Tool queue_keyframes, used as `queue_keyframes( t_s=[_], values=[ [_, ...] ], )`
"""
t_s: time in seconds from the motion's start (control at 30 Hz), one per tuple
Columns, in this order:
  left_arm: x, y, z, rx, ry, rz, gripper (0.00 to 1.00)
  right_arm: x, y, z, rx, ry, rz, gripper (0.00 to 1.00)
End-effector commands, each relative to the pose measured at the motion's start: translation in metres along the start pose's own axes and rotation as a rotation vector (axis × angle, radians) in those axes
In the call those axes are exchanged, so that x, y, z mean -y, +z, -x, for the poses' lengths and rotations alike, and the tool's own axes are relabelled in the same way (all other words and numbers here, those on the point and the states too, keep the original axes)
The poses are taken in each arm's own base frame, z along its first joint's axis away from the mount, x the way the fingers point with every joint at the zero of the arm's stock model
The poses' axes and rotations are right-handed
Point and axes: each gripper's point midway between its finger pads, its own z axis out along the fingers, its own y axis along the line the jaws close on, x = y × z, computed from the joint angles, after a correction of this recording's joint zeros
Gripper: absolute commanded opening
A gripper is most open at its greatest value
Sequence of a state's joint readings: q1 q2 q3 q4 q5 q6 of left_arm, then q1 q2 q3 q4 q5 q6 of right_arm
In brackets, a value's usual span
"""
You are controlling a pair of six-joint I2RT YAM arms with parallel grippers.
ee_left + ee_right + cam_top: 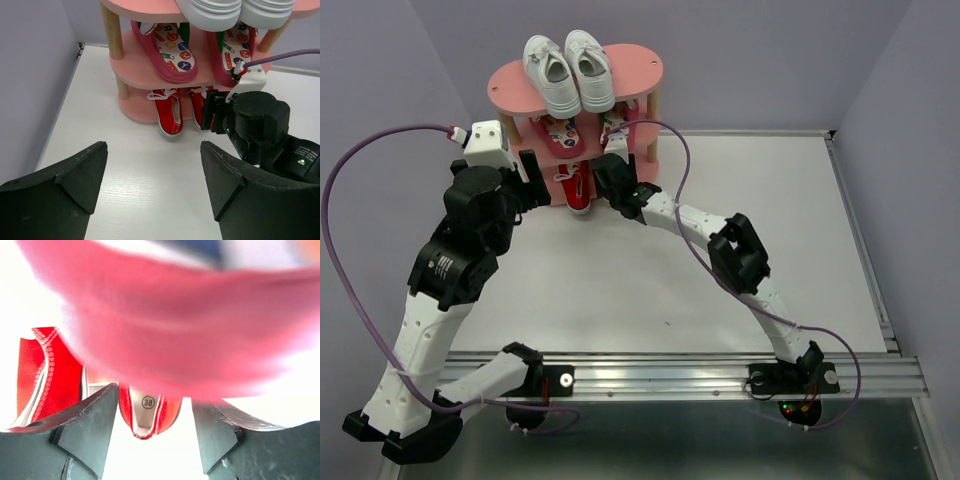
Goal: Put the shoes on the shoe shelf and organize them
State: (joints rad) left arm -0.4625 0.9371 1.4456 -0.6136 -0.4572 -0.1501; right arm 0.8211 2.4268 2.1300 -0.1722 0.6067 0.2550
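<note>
The pink shoe shelf [638, 72] stands at the back of the table. White sneakers [568, 68] lie on its top board and patterned flip-flops [172, 52] on the middle board. One red sneaker [169, 107] stands on the bottom board. My right gripper [155, 400] is open at that board. The heel of the other red sneaker [148, 412], marked 38, sits between its fingers with a gap on each side. A blurred pink flip-flop fills the view above. My left gripper [153, 150] hangs open over the white table, in front and left of the shelf, holding nothing.
The right arm [257, 125] reaches across in front of the shelf's right half, trailing a purple cable [680, 200]. A grey wall [30, 75] runs close on the left. A metal rail [720, 375] lines the table's near edge.
</note>
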Motion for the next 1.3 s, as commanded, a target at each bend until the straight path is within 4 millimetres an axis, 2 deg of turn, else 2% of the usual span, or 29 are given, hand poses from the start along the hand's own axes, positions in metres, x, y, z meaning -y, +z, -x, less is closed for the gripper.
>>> queue_keyframes(
  t_s=[0.0,0.1,0.13,0.23,0.27,0.33,0.37,0.4,0.43,0.47,0.53,0.73,0.83,0.9,1.07,1.2,1.27],
  values=[
    [-0.005,-0.005,0.006,0.028,-0.008,0.007,0.86,-0.01,-0.04,0.061,0.105,0.096,0.063,0.66],
    [-0.005,-0.005,0.006,0.029,-0.008,0.01,0.86,-0.014,-0.059,0.062,0.098,0.101,0.082,0.7],
    [-0.005,-0.005,0.006,0.028,-0.009,0.012,0.86,-0.009,-0.068,0.064,0.093,0.118,0.083,0.74],
    [-0.006,-0.004,0.006,0.026,-0.009,0.02,0.86,0.0,-0.084,0.065,0.082,0.148,0.091,0.75],
    [-0.006,-0.003,0.006,0.026,-0.009,0.019,0.86,0.009,-0.096,0.064,0.071,0.151,0.091,0.75],
    [-0.006,-0.002,0.006,0.027,-0.009,0.025,0.86,0.019,-0.109,0.06,0.053,0.168,0.088,0.84],
    [-0.006,-0.002,0.007,0.029,-0.013,0.026,0.86,0.029,-0.113,0.041,0.019,0.149,0.068,0.87],
    [-0.006,0.0,0.007,0.029,-0.012,0.029,0.86,0.038,-0.129,0.053,0.036,0.176,0.069,0.88],
    [-0.005,0.0,0.008,0.03,-0.014,0.025,0.86,0.047,-0.136,0.048,0.024,0.173,0.055,0.94],
    [-0.004,0.002,0.008,0.029,-0.018,0.026,0.86,0.064,-0.148,0.042,0.019,0.17,0.02,0.96],
    [-0.002,0.004,0.01,0.035,-0.025,0.021,0.86,0.084,-0.162,0.034,0.008,0.174,-0.025,1.0],
    [0.01,0.014,0.016,0.032,-0.047,-0.004,0.86,0.167,-0.218,-0.007,-0.08,0.146,-0.246,1.0],
    [0.014,0.022,0.013,0.016,-0.053,-0.004,0.86,0.193,-0.236,-0.027,-0.124,0.185,-0.345,1.0],
    [0.017,0.026,0.012,0.009,-0.065,-0.004,0.86,0.22,-0.259,-0.051,-0.204,0.168,-0.443,1.0],
    [0.022,0.031,0.014,0.011,-0.092,-0.014,0.86,0.239,-0.287,-0.084,-0.297,0.24,-0.506,1.0],
    [0.022,0.031,0.018,0.014,-0.101,-0.011,0.86,0.249,-0.298,-0.103,-0.314,0.27,-0.508,1.0],
    [0.02,0.028,0.02,0.017,-0.103,-0.008,0.86,0.251,-0.303,-0.099,-0.287,0.316,-0.483,1.0]
  ],
)
